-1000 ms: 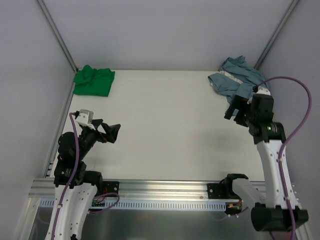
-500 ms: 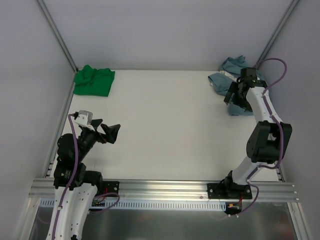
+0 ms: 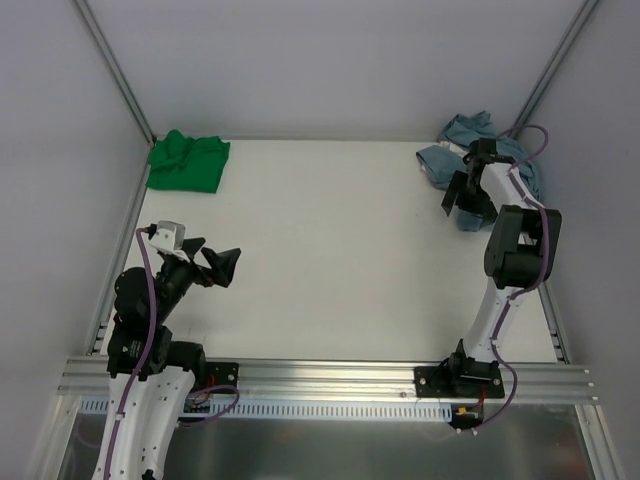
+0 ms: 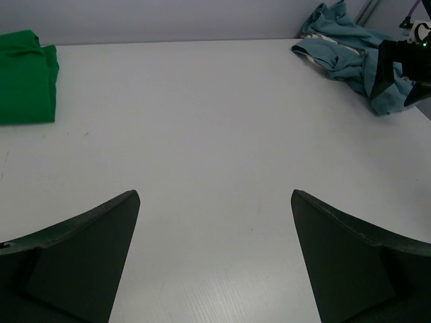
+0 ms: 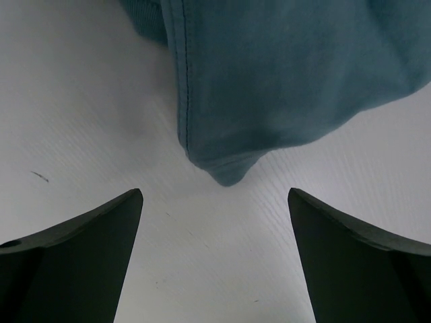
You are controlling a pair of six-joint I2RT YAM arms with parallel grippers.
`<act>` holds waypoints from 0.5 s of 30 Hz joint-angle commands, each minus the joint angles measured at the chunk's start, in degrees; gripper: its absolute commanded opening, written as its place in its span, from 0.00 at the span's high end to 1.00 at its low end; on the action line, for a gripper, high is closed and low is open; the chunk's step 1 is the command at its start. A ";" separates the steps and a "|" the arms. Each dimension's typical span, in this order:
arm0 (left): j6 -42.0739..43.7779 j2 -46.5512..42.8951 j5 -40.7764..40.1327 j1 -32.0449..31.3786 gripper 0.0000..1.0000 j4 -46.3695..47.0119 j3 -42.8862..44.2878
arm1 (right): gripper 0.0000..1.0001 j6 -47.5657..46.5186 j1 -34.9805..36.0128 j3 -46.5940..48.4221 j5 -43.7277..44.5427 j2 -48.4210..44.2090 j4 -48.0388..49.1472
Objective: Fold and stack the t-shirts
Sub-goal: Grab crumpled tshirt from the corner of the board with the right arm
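Observation:
A crumpled blue-grey t-shirt lies at the far right corner of the table, also showing in the left wrist view and filling the top of the right wrist view. A folded green t-shirt lies at the far left corner. My right gripper hangs open just over the blue-grey shirt's near corner, which points into the gap between its fingers. My left gripper stands open near the left edge with only bare table between its fingers.
The white table is walled by grey panels, with metal posts at the far corners. A metal rail runs along the near edge at the arm bases. The right arm's cable loops over the blue-grey shirt.
My right arm has stretched far out to the back right, bringing its open gripper down over the blue-grey shirt's near edge. The left arm has stayed almost still.

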 commanded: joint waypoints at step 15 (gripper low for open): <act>-0.31 0.91 1.48 1.00 0.01 3.48 -0.14 | 0.36 -0.37 -2.10 8.43 -0.89 9.76 0.44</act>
